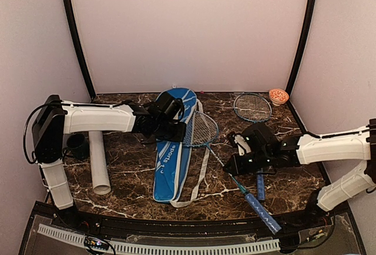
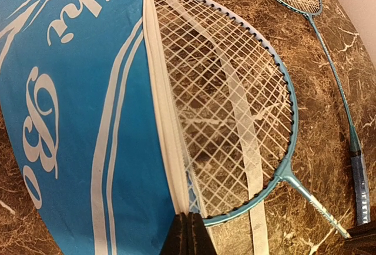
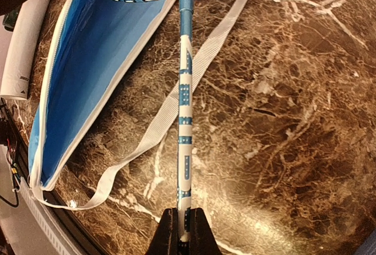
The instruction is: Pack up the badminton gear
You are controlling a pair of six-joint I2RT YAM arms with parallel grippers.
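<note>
Pinching the near racket (image 3: pixel 184 120) with our right fingers (image 3: pixel 169 234) and the blue cover (image 1: pixel 171 158) with our left fingers (image 2: pixel 179 237), we have the racket head partly inside; second racket (image 1: pixel 252 107) and white tube (image 1: pixel 98 164) lie unpacked on the bench (image 1: pixel 294 175).

Table (image 3: pixel 282 120) glossy, brown marble-look with white veins; cover (image 2: pixel 76 120) blue cloth with a slight sheen; strap (image 3: pixel 205 61) matt white woven webbing; racket (image 3: pixel 184 90) shaft glossy teal, metallic-looking; tube (image 1: pixel 98 164) smooth white plastic.

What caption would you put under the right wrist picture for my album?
The right pincer grips a racket shaft, its head at the open blue cover on the marble table.
</note>
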